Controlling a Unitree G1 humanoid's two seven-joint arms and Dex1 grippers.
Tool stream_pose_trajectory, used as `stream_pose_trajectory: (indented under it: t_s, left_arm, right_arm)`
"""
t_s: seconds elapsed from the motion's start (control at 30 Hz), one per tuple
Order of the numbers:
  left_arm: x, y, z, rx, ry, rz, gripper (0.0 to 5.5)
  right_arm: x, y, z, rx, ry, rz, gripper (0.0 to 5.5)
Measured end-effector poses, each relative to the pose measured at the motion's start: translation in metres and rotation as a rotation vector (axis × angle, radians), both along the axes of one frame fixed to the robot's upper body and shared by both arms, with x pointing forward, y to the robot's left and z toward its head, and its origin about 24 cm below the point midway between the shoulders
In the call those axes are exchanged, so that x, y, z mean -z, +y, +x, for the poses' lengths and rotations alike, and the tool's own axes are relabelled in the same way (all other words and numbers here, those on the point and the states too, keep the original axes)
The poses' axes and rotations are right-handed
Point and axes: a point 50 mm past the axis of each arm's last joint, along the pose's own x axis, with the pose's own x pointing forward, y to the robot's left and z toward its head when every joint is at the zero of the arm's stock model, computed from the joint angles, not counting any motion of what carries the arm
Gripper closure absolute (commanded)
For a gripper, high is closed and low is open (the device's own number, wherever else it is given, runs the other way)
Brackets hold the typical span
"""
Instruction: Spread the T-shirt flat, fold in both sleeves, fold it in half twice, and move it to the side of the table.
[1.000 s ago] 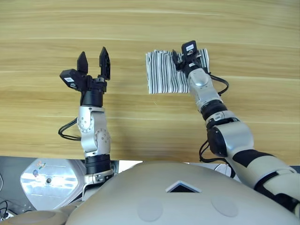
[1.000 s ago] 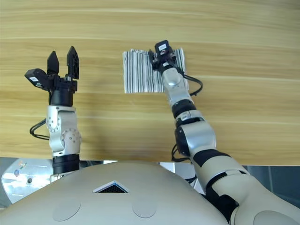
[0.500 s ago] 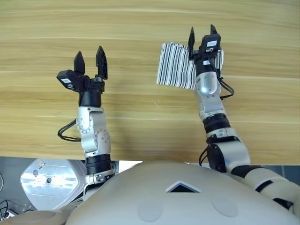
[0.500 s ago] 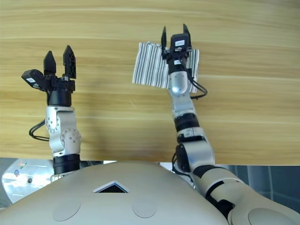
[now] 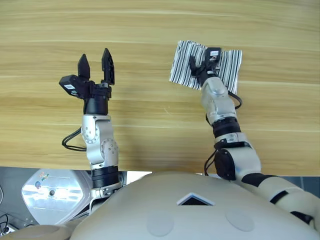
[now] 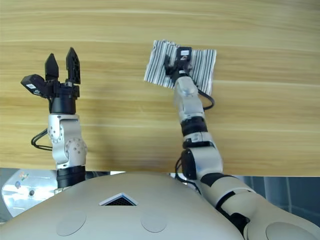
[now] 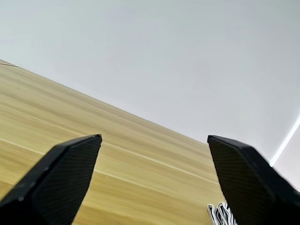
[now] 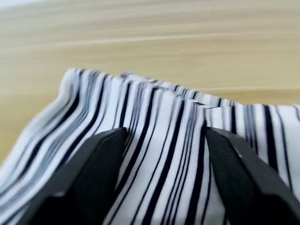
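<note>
On the wooden table [image 5: 150, 30] lies the folded T-shirt [image 5: 231, 64]; white wall [image 7: 164, 56] beyond.

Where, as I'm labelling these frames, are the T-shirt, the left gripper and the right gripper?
T-shirt [image 5: 231, 64], left eye view, striped cloth right of the arm.
left gripper [image 5: 95, 56], left eye view, midway between its open jaws.
right gripper [image 8: 165, 136], right wrist view, midway between its jaws, over the cloth.

The folded black-and-white striped T-shirt [image 5: 232, 60] on the pale wooden surface [image 5: 150, 30] is covered across its middle by the right jaws, its layers cannot be counted, and both wrist views cut it off at the picture's edge.
</note>
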Motion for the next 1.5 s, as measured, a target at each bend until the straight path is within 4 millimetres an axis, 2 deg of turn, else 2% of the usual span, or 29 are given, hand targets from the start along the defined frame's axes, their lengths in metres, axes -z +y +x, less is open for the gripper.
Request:
stream_pose_trajectory:
  t_s: [0.07, 0.23, 0.37, 0.47, 0.57, 0.67, 0.8, 0.9, 0.93, 1.0, 1.03, 1.07, 1.1, 1.13, 1.17, 1.2, 1.23, 1.3, 1.4, 1.47, 1.5]
  left_arm:
    - [0.0, 0.001, -0.001, -0.009, 0.002, -0.001, 1.3]
    - [0.004, 0.01, -0.013, -0.062, 0.015, -0.003, 1.3]
    - [0.004, 0.016, -0.02, -0.096, 0.013, -0.012, 1.3]
    - [0.005, 0.019, -0.026, -0.115, 0.015, -0.01, 1.3]
    - [0.007, 0.021, -0.033, -0.138, 0.019, -0.008, 1.3]
    - [0.007, 0.024, -0.038, -0.16, 0.016, -0.003, 1.3]
    - [0.007, 0.026, -0.04, -0.172, 0.011, -0.001, 1.3]
    - [0.007, 0.028, -0.042, -0.18, 0.015, 0.003, 1.3]
    - [0.007, 0.029, -0.042, -0.185, 0.013, 0.007, 1.3]
    - [0.006, 0.03, -0.044, -0.202, 0.005, 0.04, 1.3]
    - [0.006, 0.031, -0.044, -0.23, 0.005, 0.076, 1.3]
    - [0.005, 0.032, -0.041, -0.256, 0.004, 0.108, 1.3]
    - [0.003, 0.032, -0.038, -0.271, -0.005, 0.142, 1.3]
    - [-0.002, 0.031, -0.03, -0.277, -0.028, 0.198, 1.3]
    - [-0.005, 0.028, -0.02, -0.274, -0.031, 0.266, 1.3]
    - [-0.008, 0.024, -0.008, -0.264, -0.028, 0.311, 1.3]
    - [-0.012, 0.017, 0.011, -0.247, -0.016, 0.349, 1.3]
    - [-0.011, 0.005, 0.048, -0.235, 0.048, 0.388, 1.3]
    - [-0.017, -0.01, 0.097, -0.23, 0.089, 0.424, 1.3]
    - [-0.016, -0.013, 0.108, -0.235, 0.076, 0.469, 1.3]
    - [-0.006, -0.009, 0.107, -0.241, 0.095, 0.494, 1.3]
  right_arm:
    - [-0.002, -0.024, 0.006, 0.207, 0.025, 0.012, 2.4]
    - [-0.005, -0.102, 0.007, 0.742, 0.078, -0.076, 2.4]
    - [-0.016, -0.155, 0.001, 1.089, 0.1, 0.033, 2.4]
    - [-0.023, -0.179, -0.005, 1.219, 0.101, 0.078, 2.4]
    - [-0.034, -0.213, -0.018, 1.344, 0.077, 0.085, 2.4]
    - [-0.035, -0.222, -0.024, 1.402, 0.08, 0.099, 2.4]
    - [-0.034, -0.222, -0.026, 1.432, 0.08, 0.127, 2.4]
    - [-0.041, -0.225, -0.023, 1.411, 0.002, 0.118, 2.4]
    - [-0.048, -0.224, -0.018, 1.365, -0.06, 0.08, 2.4]
    - [-0.077, -0.222, -0.003, 1.225, -0.293, -0.024, 2.4]
    - [-0.105, -0.214, 0.009, 1.092, -0.485, -0.119, 2.4]
    - [-0.134, -0.195, 0.021, 0.928, -0.677, -0.217, 2.4]
    - [-0.15, -0.178, 0.028, 0.821, -0.777, -0.266, 2.4]
    - [-0.164, -0.146, 0.036, 0.648, -0.893, -0.335, 2.4]
    - [-0.165, -0.118, 0.037, 0.489, -0.947, -0.397, 2.4]
    - [-0.158, -0.091, 0.038, 0.355, -0.953, -0.419, 2.4]
    - [-0.141, -0.063, 0.036, 0.206, -0.925, -0.446, 2.4]
    - [-0.108, -0.034, 0.031, 0.049, -0.826, -0.463, 2.4]
    - [-0.052, -0.026, 0.022, -0.01, -0.556, -0.403, 2.4]
    - [-0.035, -0.034, 0.012, -0.024, -0.485, -0.382, 2.4]
    - [-0.027, -0.042, 0.002, -0.029, -0.463, -0.374, 2.4]
